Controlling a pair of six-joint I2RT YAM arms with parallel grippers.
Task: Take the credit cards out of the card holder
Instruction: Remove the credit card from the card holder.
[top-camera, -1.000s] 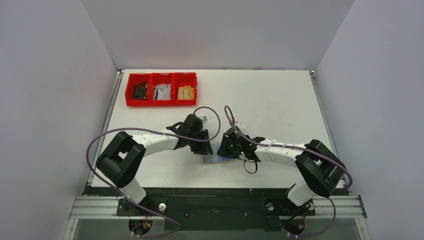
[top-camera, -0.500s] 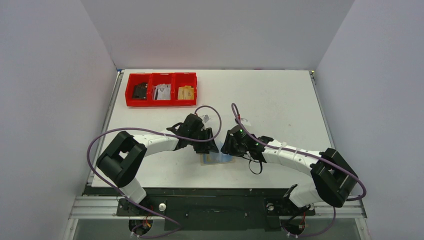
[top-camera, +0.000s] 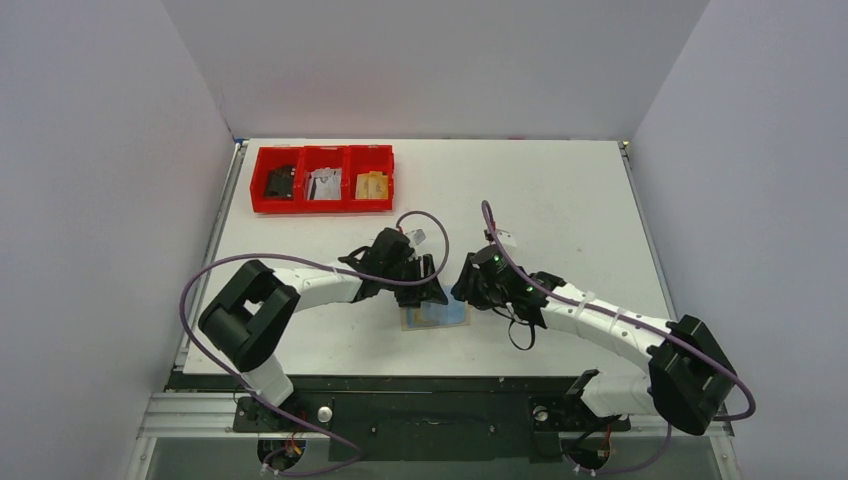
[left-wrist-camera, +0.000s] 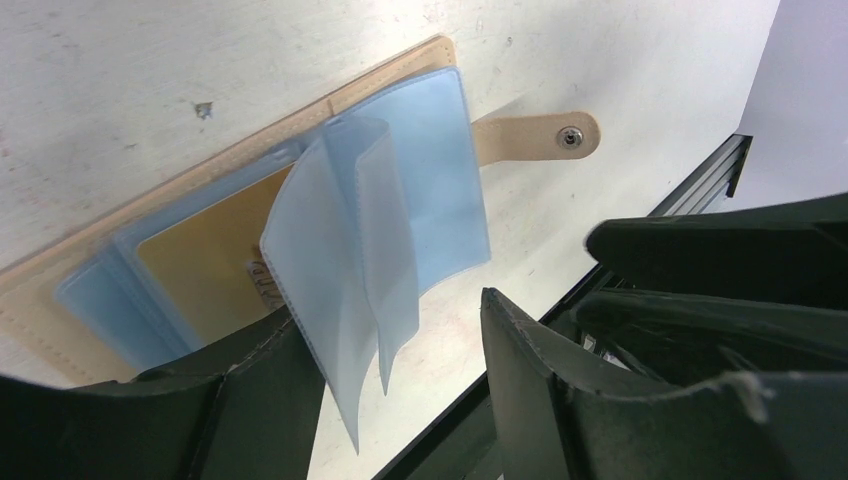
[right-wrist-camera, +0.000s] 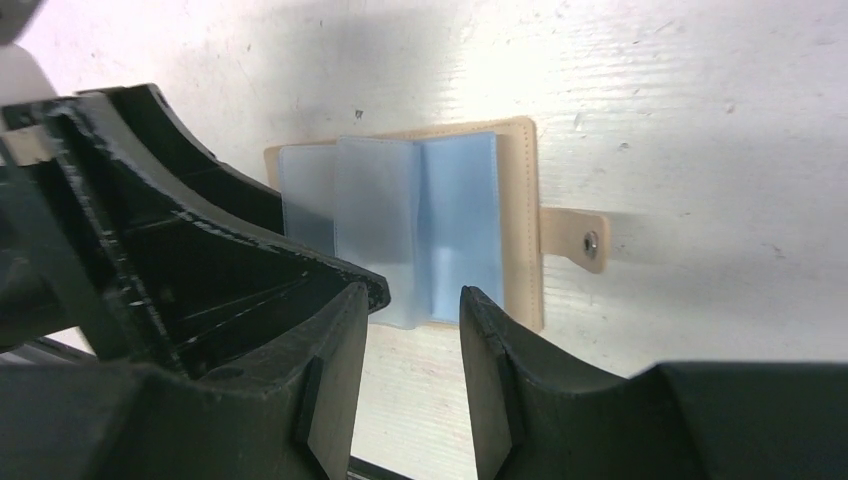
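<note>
Near counter front edge, between both arms: holder lying open, clear sleeves fanned, strap flat | gold card seated in a sleeve | left fingers wide apart, loose sleeve leaf between, unclamped | right fingers narrowly apart over holder, seemingly gripping nothing
</note>
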